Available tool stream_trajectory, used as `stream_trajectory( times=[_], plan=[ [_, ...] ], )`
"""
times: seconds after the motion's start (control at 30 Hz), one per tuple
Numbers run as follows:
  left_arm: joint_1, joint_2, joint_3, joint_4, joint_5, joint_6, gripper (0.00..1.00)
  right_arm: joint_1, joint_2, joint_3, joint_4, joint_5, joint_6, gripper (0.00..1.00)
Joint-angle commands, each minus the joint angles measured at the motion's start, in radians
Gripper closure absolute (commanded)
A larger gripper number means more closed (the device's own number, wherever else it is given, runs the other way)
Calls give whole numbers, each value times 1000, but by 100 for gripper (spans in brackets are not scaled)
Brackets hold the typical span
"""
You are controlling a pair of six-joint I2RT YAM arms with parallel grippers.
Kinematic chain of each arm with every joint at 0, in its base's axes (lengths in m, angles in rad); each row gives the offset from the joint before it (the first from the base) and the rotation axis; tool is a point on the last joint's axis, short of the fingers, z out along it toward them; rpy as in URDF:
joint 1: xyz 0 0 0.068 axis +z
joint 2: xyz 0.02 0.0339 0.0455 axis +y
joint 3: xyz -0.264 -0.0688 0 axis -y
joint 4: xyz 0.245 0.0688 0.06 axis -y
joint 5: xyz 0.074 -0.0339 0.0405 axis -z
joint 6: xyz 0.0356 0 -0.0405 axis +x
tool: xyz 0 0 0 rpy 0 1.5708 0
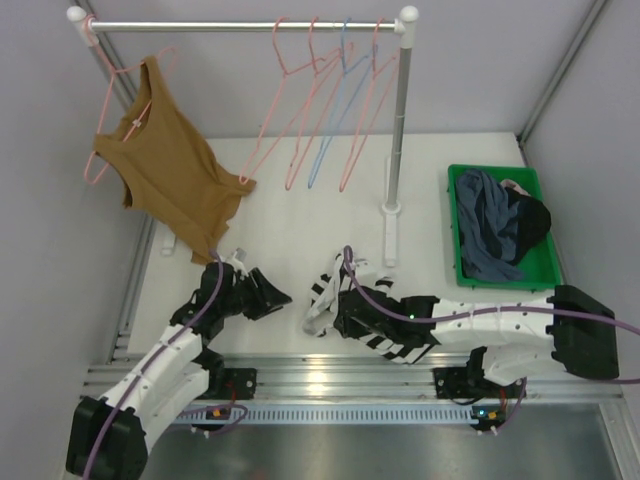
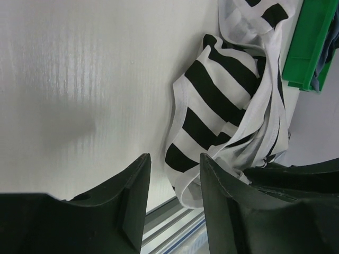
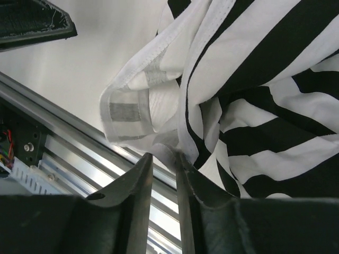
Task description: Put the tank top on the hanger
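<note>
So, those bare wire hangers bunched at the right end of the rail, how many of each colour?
Pink wire hangers: 3
Light blue wire hanger: 1
Total: 4

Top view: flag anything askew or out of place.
The black-and-white striped tank top lies bunched at the near edge of the white table. The brown tank top hangs tilted on its pink wire hanger at the left end of the metal rail.

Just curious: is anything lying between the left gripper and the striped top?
No, only bare white table separates the left gripper and the striped top, clearest in the top view.
</note>
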Motion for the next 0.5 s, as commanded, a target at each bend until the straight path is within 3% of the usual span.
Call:
stream_trajectory(
  times=[0.0, 0.13, 0.47],
  plan=[
    [-6, -35, -29, 51, 16, -94, 53, 13, -37, 40, -23, 21, -44, 71],
    [-11, -60, -64, 51, 44, -97, 53, -4, -84, 89, -119, 85, -113, 58],
    [-77, -89, -54, 32, 24, -82, 53, -329, -158, 57, -9, -31, -211, 58]
  ],
)
